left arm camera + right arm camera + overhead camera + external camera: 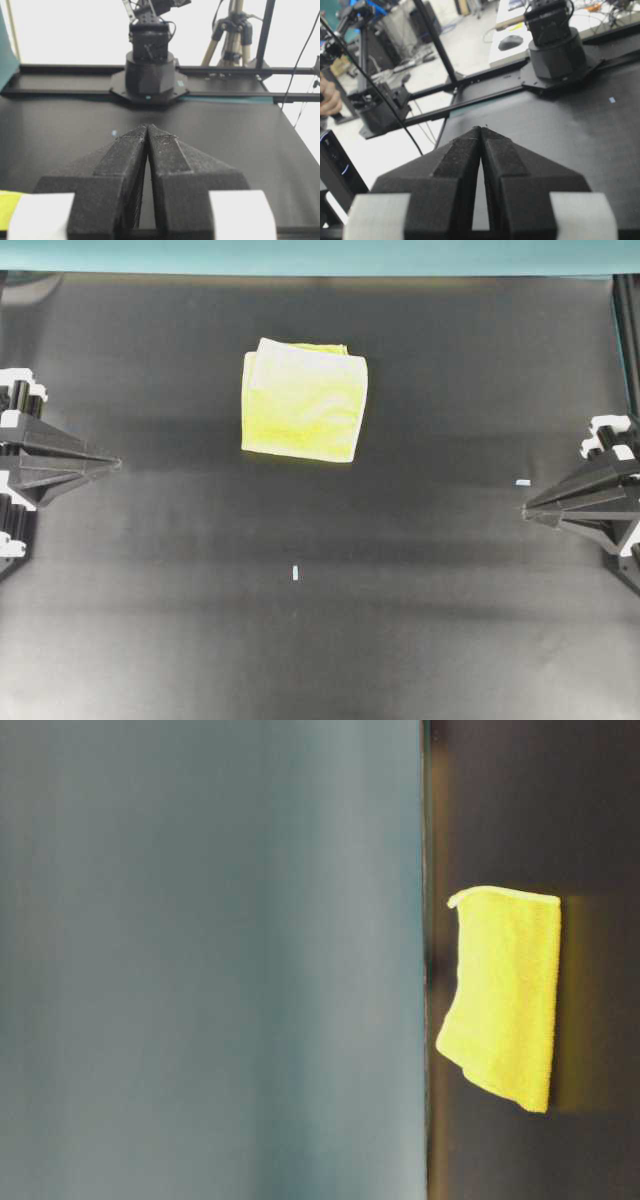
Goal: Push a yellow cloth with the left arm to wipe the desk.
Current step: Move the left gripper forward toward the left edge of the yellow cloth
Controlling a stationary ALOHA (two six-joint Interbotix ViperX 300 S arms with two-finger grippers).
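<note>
The folded bright-yellow terry cloth [303, 400] lay flat on the matte black tabletop [300, 640]; both black wedge hands, left [112, 464] and right [528, 509], were pressed together, empty.

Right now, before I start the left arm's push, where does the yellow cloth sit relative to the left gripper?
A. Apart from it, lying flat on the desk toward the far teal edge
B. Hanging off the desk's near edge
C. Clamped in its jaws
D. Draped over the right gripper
A: overhead, the yellow cloth lies flat on the desk, well clear of the left gripper, whose jaws are shut on nothing.
</note>
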